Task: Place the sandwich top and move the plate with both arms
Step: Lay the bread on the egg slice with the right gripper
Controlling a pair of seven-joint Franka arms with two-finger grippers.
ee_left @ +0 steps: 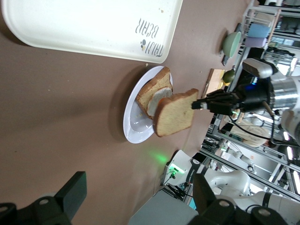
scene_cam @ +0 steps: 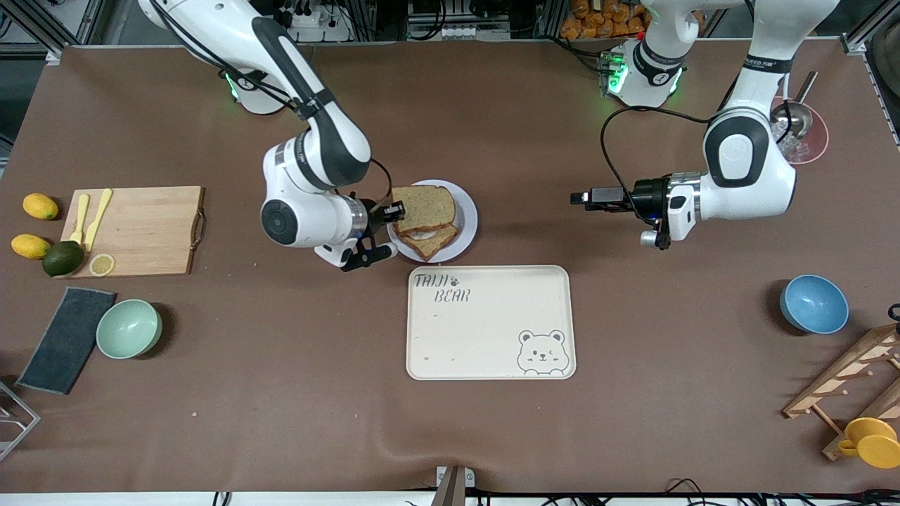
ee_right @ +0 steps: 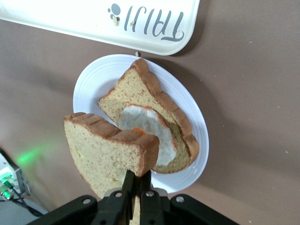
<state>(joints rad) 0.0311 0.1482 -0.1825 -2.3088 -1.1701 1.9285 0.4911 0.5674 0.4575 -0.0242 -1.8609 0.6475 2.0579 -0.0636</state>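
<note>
The sandwich top (scene_cam: 424, 206), a brown bread slice, is held tilted just above the white plate (scene_cam: 470, 214). My right gripper (scene_cam: 394, 209) is shut on its edge. On the plate lies a bread slice with a fried egg (scene_cam: 429, 240). In the right wrist view the held slice (ee_right: 103, 145) hangs over the egg slice (ee_right: 140, 93) and the plate (ee_right: 93, 79), with the gripper (ee_right: 138, 180) clamped on it. My left gripper (scene_cam: 578, 199) waits open above the table, toward the left arm's end from the plate. The left wrist view shows the slice (ee_left: 174, 112), the plate (ee_left: 133, 126) and the open left gripper (ee_left: 138, 187).
A cream bear-printed tray (scene_cam: 490, 322) lies just nearer the camera than the plate. A cutting board (scene_cam: 140, 228), lemons, an avocado and a green bowl (scene_cam: 129, 328) are at the right arm's end. A blue bowl (scene_cam: 813, 303) and wooden rack (scene_cam: 851, 379) are at the left arm's end.
</note>
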